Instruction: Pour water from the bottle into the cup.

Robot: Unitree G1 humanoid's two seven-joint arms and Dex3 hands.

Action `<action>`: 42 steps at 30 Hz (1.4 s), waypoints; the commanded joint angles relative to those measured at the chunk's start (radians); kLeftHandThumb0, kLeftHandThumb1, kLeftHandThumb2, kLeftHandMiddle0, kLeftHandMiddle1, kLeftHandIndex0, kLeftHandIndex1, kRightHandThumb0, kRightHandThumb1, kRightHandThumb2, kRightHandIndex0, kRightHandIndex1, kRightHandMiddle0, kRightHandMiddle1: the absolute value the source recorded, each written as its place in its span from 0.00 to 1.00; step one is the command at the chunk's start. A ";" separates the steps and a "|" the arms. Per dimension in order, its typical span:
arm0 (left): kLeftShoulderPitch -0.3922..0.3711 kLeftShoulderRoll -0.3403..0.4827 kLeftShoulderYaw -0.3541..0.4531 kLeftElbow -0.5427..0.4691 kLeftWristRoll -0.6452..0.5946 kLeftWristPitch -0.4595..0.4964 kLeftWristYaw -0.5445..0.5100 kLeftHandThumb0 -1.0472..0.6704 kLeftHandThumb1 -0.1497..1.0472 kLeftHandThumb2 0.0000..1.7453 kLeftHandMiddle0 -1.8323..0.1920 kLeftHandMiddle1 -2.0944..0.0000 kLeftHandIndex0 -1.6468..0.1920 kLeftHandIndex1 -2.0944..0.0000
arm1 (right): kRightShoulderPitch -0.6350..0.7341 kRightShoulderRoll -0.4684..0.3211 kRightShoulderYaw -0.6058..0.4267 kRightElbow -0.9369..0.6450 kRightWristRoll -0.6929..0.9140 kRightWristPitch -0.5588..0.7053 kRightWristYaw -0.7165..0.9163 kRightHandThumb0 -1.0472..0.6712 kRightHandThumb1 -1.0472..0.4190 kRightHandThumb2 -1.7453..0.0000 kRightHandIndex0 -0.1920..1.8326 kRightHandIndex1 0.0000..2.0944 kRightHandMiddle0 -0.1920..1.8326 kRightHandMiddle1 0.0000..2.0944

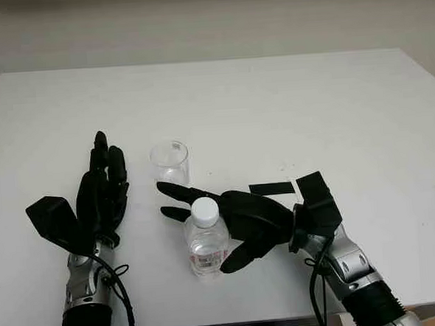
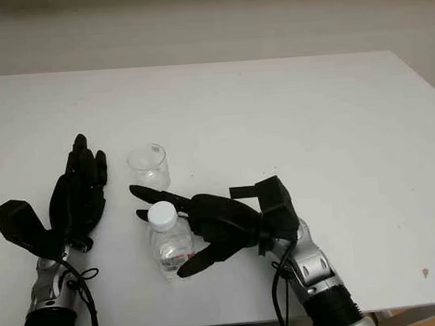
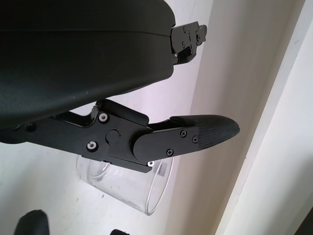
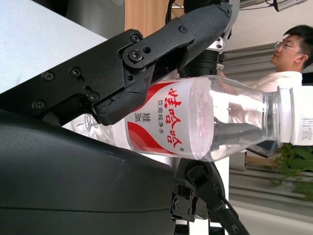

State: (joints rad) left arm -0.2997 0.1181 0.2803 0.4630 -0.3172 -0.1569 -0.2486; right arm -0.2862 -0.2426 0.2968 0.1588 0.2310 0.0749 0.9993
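1. Your bottle (image 1: 205,241) stands upright on the white tabletop (image 1: 332,111), near the front edge and a little left of centre. It is small and clear, with a white cap and a red and white label, and the right wrist view shows water in it.
2. Your right robot hand (image 1: 228,221) is around that bottle: two fingers (image 1: 176,189) reach past its far side and the thumb lies on its near side. In the right wrist view a fingertip sits against the label, but your hand is still open, so you do not have it gripped yet.
3. The cup (image 1: 170,163) is a clear, empty tumbler standing upright just beyond the bottle, slightly to its left. The far fingers of your right robot hand come close to its base; you cannot tell from these views whether they touch it.
4. Your left robot hand (image 1: 101,191) is open, holding nothing, just left of the cup with its fingers pointing toward the far edge. In the left wrist view the cup sits just beside one fingertip (image 3: 210,132).
5. A strip of black tape (image 1: 272,188) lies on the tabletop just beyond your right robot hand.
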 commanded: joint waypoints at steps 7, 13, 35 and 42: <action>0.038 -0.014 -0.002 0.019 -0.001 0.015 0.003 0.21 1.00 0.30 0.97 0.98 0.99 0.97 | -0.001 0.007 0.009 0.008 -0.050 -0.152 -0.015 0.15 0.14 0.97 0.25 0.19 0.23 0.22; 0.043 -0.011 -0.004 0.014 0.003 0.013 0.001 0.21 1.00 0.30 0.98 0.98 0.99 0.97 | 0.028 0.026 0.011 0.013 -0.058 -0.193 -0.051 0.30 0.12 0.97 0.29 0.93 0.25 0.95; 0.039 -0.012 0.002 0.007 -0.006 0.028 0.005 0.21 1.00 0.29 0.98 0.98 0.99 0.97 | 0.152 0.114 0.008 -0.049 -0.106 -0.266 -0.333 0.43 0.00 0.84 0.99 1.00 0.95 1.00; 0.036 -0.002 0.000 0.020 0.001 0.019 -0.008 0.21 1.00 0.30 0.98 0.98 0.99 0.98 | 0.090 0.185 -0.058 -0.018 -0.045 -0.196 -0.432 0.43 0.00 0.82 0.97 1.00 0.99 1.00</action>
State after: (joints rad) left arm -0.2915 0.1185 0.2815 0.4490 -0.3199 -0.1452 -0.2548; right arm -0.1539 -0.0745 0.2592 0.1461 0.1695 -0.1325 0.5758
